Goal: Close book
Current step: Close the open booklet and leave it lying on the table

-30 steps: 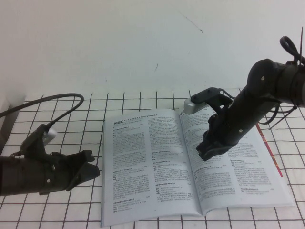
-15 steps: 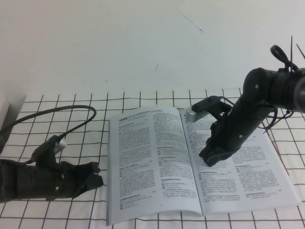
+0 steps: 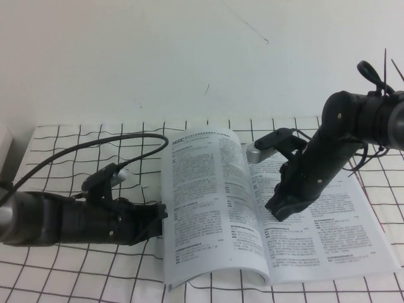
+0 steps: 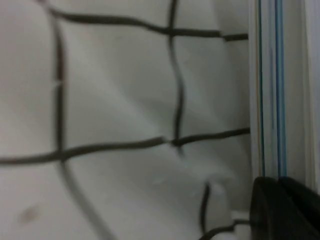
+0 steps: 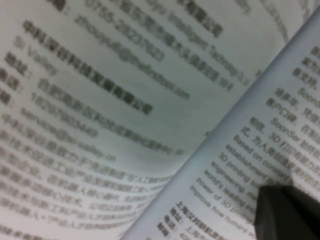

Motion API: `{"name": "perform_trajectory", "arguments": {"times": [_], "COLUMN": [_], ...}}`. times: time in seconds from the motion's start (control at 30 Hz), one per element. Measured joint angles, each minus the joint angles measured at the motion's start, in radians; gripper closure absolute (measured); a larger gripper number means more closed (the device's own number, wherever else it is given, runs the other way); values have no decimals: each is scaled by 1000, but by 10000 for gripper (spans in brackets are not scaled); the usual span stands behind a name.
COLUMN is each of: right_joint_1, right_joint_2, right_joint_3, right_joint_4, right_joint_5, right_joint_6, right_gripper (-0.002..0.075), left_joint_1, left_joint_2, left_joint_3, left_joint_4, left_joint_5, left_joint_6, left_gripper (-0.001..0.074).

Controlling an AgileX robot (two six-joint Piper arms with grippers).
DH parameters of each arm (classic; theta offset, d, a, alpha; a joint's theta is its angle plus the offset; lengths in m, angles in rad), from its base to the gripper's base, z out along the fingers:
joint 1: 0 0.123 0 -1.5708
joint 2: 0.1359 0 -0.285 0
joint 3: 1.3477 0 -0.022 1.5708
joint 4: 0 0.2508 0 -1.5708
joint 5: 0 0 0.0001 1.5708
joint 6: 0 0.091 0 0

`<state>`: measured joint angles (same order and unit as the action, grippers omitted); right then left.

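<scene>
The open book lies on the gridded cloth. Its left page is raised and curls toward the spine, while its right page lies flat. My left gripper lies low on the cloth, shut, with its tip at the underside of the raised page's outer edge. In the left wrist view the book's edge with blue stripes stands right at the left gripper. My right gripper is shut and presses down on the right page near the spine. In the right wrist view the right gripper rests on printed text.
The cloth is wrinkled around the left arm. The left arm's black cable arcs over the cloth behind it. A white wall stands behind the table. A pale object sits at the far left edge.
My left gripper has slid right to the book's left edge and pushed under it. The left page has risen and curled toward the spine. The right gripper has stayed on the right page.
</scene>
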<state>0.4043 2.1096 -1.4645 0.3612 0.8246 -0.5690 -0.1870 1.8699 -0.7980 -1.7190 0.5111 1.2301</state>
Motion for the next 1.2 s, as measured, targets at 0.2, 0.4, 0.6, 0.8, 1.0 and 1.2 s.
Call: {"name": "perform_trajectory", "arguments": {"times": [0.2,0.4,0.6,0.8,1.0,1.2], "right_joint_1": [0,0,0,-14,-60,-61], "right_joint_2": [1,3,-8,-150,-410,-693], "right_joint_3": [0,0,0,6,6,6], "right_joint_4": [-4,-4,-11,-155,-239,-252], "right_joint_5": [0,-6,-16,-26,-15,2], "right_joint_6": [2,2,12,124,179,179], "right_gripper": [729,729,729,729,729,729], "left_joint_1": [-59,-107,-137,-142,-208,-311], "left_joint_2": [-9,-45,-107,-150,-150,-136], "left_joint_3": [-81,-163,-235,-295,-357,-424], "left_joint_4": [4,4,16,98,121,159], "left_joint_5": [23,74,99,108,60,9], "left_joint_6": [-39,-66,-124,-215,-237,-241], "left_gripper": [738,738,738,738,738,738]}}
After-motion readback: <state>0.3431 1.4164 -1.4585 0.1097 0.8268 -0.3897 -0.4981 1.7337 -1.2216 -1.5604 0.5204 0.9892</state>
